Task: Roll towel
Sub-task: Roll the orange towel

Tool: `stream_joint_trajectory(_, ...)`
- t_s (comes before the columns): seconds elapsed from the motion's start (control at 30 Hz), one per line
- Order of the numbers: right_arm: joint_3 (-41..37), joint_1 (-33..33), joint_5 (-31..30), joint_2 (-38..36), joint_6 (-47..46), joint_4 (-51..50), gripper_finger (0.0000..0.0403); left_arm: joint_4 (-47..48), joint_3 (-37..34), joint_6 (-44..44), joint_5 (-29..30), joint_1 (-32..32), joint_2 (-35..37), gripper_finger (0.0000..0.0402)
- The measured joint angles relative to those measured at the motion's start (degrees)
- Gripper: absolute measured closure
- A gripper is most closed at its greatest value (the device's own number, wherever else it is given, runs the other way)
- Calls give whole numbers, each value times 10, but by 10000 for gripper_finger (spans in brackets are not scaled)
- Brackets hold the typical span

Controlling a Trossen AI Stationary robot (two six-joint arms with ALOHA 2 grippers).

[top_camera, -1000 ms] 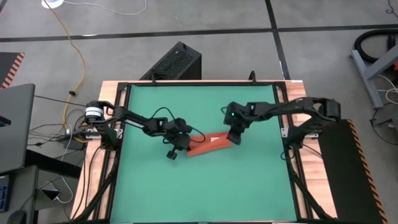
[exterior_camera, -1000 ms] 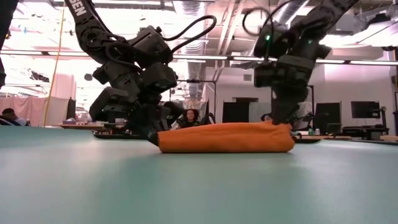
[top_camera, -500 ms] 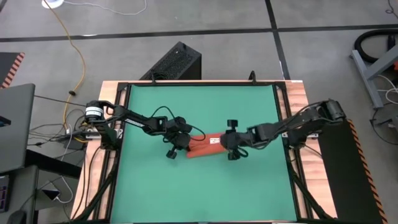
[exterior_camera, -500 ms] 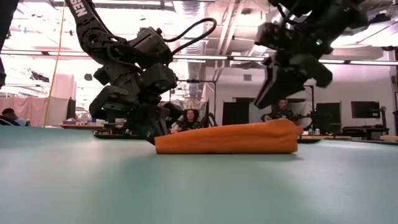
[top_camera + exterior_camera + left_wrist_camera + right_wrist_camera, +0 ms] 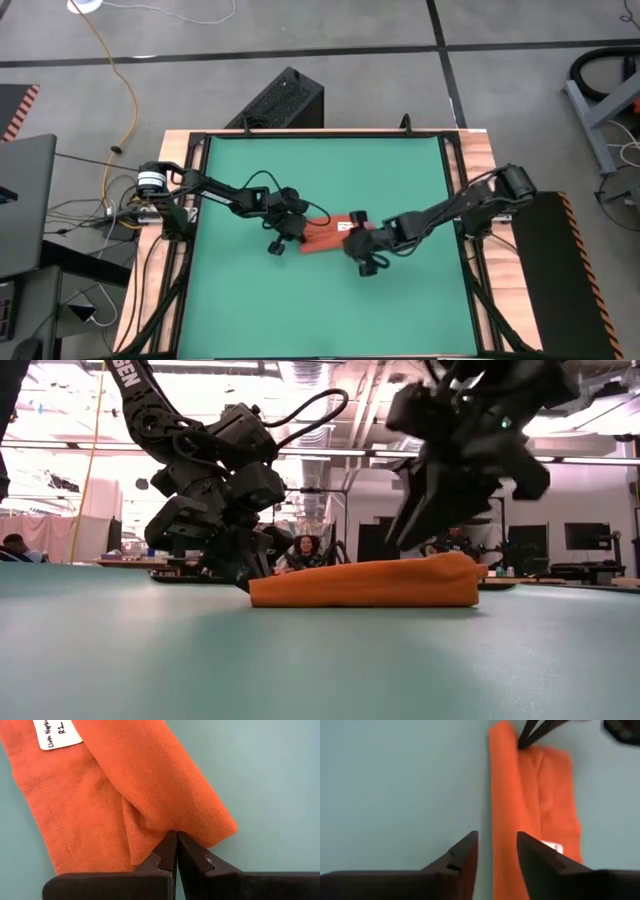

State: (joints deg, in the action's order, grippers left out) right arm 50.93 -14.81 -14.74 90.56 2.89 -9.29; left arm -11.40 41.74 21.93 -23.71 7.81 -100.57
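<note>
The towel (image 5: 330,236) lies near the middle of the green mat (image 5: 320,300), partly rolled: one long edge is turned over into a thick roll, and a flat strip with the white tag (image 5: 55,733) lies beside that roll. From table height the towel (image 5: 365,582) shows as a low orange bundle on the mat.

The left gripper (image 5: 293,228) is at the towel's left end. In its wrist view the fingertips (image 5: 170,851) are pressed together with a fold of the towel (image 5: 125,795) pinched between them (right at the roll's end).

The right gripper (image 5: 360,246) hangs over the towel's right end, above the cloth and clear of it in the low view (image 5: 440,500). Its fingers (image 5: 465,855) stand a little apart, holding nothing, with the roll of the towel (image 5: 505,810) running out ahead of them.
</note>
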Motion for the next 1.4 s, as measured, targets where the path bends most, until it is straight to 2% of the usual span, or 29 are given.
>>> stream_joint_trajectory(0.13,44,-5,-14,57,5,-67,203,0,0,-7,1,0,0,401)
stream_joint_trajectory(0.2,69,-6,-40,89,-2,-115,175,2,0,-7,1,0,0,401)
stream_joint_trajectory(0.3,114,-5,-61,129,-27,-173,152,4,0,-11,1,0,0,402)
stream_joint_trajectory(0.43,170,-10,-71,152,-27,-237,155,5,0,-12,1,0,0,402)
stream_joint_trajectory(0.53,204,-23,-117,157,-21,-280,166,4,0,-10,2,0,0,401)
stream_joint_trajectory(0.67,215,-33,-148,156,4,-284,174,4,0,-6,4,0,0,401)
stream_joint_trajectory(0.8,214,-30,-129,157,-15,-283,174,4,0,-7,4,0,0,402)
stream_joint_trajectory(0.97,214,-18,-135,157,-21,-282,174,4,0,-7,4,0,0,401)
stream_joint_trajectory(1.13,208,-7,-89,157,-30,-272,174,4,0,-16,5,0,0,401)
stream_joint_trajectory(1.3,186,-7,-99,157,-45,-267,176,4,0,-16,5,0,0,401)
stream_joint_trajectory(1.4,184,-2,-93,157,-62,-270,192,4,0,-16,5,0,0,401)
